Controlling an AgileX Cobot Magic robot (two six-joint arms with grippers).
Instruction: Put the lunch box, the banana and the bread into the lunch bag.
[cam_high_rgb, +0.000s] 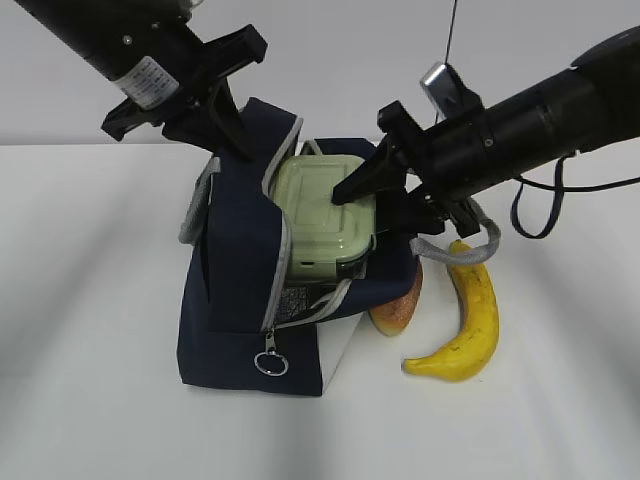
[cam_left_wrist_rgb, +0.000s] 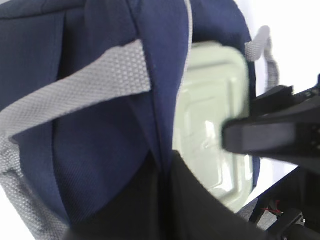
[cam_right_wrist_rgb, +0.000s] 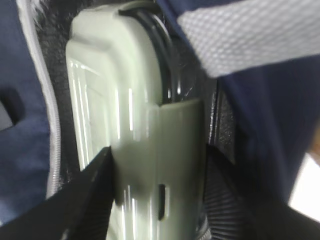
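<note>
The navy lunch bag (cam_high_rgb: 240, 300) stands on the white table with its top unzipped. My left gripper (cam_high_rgb: 235, 140) is shut on the bag's top flap (cam_left_wrist_rgb: 155, 100) and holds it up and back, with the fabric pinched between its dark fingers (cam_left_wrist_rgb: 200, 210). The sage-green lunch box (cam_high_rgb: 315, 205) sits tilted in the bag's mouth, partly inside. My right gripper (cam_high_rgb: 365, 205) clamps its right end, one finger on the lid (cam_right_wrist_rgb: 125, 115) and one under the base. The bread (cam_high_rgb: 400, 305) lies against the bag's right side. The banana (cam_high_rgb: 472, 320) lies just right of it.
A grey webbing handle (cam_high_rgb: 455, 250) droops under my right arm, over the banana's top end. A zipper ring pull (cam_high_rgb: 270, 362) hangs at the bag's front corner. White table surface (cam_high_rgb: 90, 300) spreads left of and in front of the bag.
</note>
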